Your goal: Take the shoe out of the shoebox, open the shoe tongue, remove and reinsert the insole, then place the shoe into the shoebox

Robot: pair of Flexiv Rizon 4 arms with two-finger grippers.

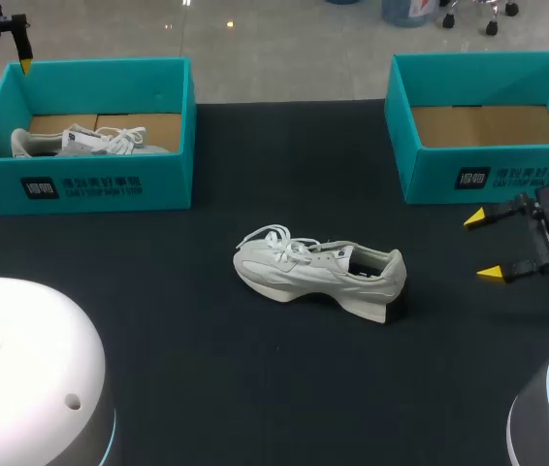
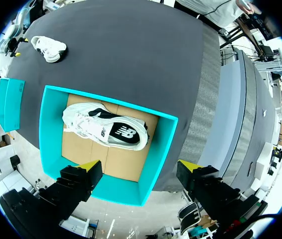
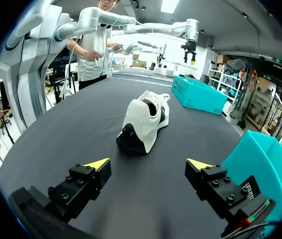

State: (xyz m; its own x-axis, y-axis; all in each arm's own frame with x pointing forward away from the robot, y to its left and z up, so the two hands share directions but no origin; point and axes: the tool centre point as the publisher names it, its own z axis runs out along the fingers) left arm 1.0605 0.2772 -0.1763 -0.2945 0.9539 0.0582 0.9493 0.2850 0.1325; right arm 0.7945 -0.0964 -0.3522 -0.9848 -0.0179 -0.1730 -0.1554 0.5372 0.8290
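Observation:
A white shoe [image 1: 318,272] lies on its sole in the middle of the black table, toe to the left, laces loose. My right gripper [image 1: 493,245] hovers open to its right, near the table's right edge. In the right wrist view the shoe [image 3: 143,119] is ahead of the open gripper [image 3: 151,164], heel toward it, with a clear gap. My left gripper [image 2: 141,167] hangs open high above the left teal shoebox [image 2: 46,129], in which a second white shoe [image 2: 106,127] lies on its sole. In the head view that box [image 1: 80,184] is at the back left with the second shoe [image 1: 80,141] in it.
A second teal shoebox [image 1: 488,165] stands at the back right, holding only its cardboard floor; it is just behind my right gripper. Two white robot bases [image 1: 22,379] rise at the near corners.

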